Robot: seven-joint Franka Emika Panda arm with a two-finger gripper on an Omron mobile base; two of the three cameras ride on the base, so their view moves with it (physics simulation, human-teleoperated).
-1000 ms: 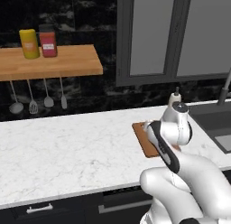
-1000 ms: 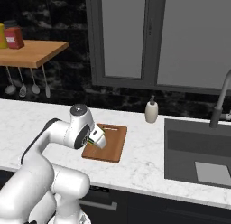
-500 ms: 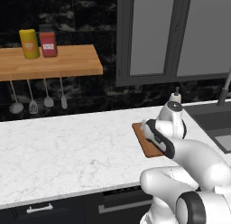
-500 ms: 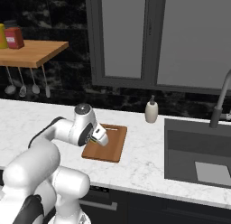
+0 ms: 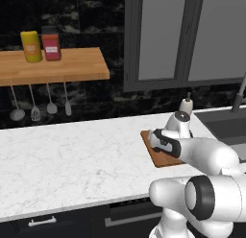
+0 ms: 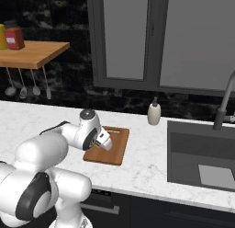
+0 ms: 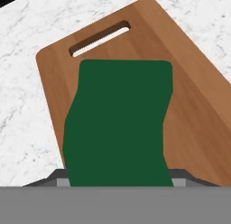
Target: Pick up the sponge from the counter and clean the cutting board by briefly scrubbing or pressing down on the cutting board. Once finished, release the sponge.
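In the hand view the sponge [image 7: 119, 128] covers the middle of the cutting board [image 7: 194, 110], and you cannot see the finger tips behind it. The board's right side is cut by the picture edge. In the left base view the arm hides most of the board [image 5: 156, 154].

Kitchen: marble table [image 5: 72, 160], sink [image 6: 202, 158] and faucet [image 6: 225, 103] beside it, utensils [image 5: 41, 105] hung under shelf [image 5: 53, 66] above it.
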